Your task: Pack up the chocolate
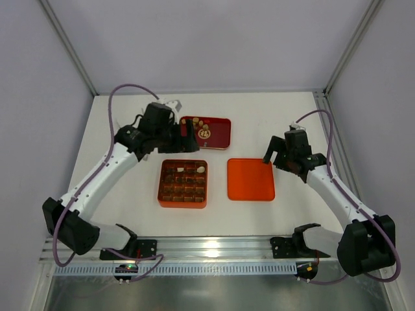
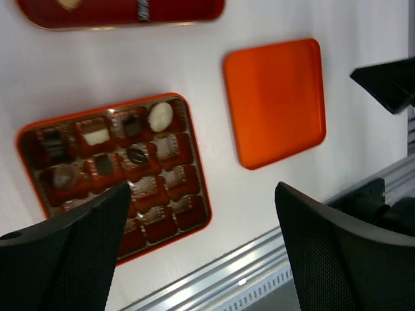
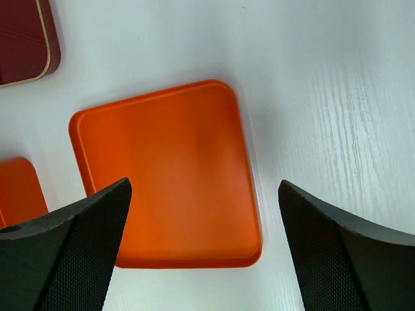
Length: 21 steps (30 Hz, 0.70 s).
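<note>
Your left gripper [image 2: 202, 189] hangs over the table [image 1: 259, 116] with its fingers spread wide and nothing between them. Beneath it, toward its left finger, sits the orange box [image 1: 183, 205]. Several chocolates [image 2: 160, 116] already fill compartments at the box's far end, brown, dark and cream pieces, while other compartments hold none. Ahead of the fingertips lies a dark red tray [image 2: 97, 13] with a few more chocolates on it. Toward its right finger lies the flat orange lid [image 3: 168, 175]. Your right gripper [image 3: 204, 184] is also wide apart and empty, hovering above that lid, which lies flat between and ahead of its fingers.
</note>
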Motion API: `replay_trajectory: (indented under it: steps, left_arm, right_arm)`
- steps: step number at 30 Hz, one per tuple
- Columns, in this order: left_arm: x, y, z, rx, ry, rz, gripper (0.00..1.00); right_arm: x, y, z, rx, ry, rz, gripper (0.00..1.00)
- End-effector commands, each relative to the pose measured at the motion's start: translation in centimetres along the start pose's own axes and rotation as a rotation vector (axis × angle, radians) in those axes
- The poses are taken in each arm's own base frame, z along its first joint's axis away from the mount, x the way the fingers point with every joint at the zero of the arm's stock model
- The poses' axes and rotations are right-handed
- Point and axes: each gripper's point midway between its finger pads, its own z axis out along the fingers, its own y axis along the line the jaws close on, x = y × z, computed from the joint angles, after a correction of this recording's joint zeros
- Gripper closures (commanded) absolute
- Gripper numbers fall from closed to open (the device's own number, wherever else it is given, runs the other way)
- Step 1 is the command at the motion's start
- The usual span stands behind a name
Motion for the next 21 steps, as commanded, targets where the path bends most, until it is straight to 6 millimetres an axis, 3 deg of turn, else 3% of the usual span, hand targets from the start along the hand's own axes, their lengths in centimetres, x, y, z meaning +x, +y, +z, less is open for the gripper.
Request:
replay_trajectory:
  steps: [1, 8, 13, 16, 21]
  left_arm:
    - [1.5, -5.1, 2.2, 0.124, 0.005, 0.014, 0.11]
    - [5.3, -7.7, 9.9, 0.105, 0.076, 0.031, 0.25]
    - [8.7, -7.4, 15.4, 0.013, 0.158, 0.066, 0.37]
    - [10.7, -6.9, 17.8, -0.014, 0.205, 0.069, 0.45]
    - [12.2, -7.6, 19.6, -0.003, 0.221, 0.089, 0.46]
  right_arm:
    - [0.5, -1.1, 0.1, 0.042, -0.005, 0.047, 0.06]
    - [1.3, -1.0, 0.4, 0.024, 0.009, 0.074, 0.06]
    - [1.2, -1.0, 0.4, 0.02, 0.006, 0.057, 0.06]
    - [0.9, -1.2, 0.2, 0.019, -0.006, 0.05, 0.06]
    - [0.5, -1.6, 0.1, 0.013, -0.019, 0.05, 0.06]
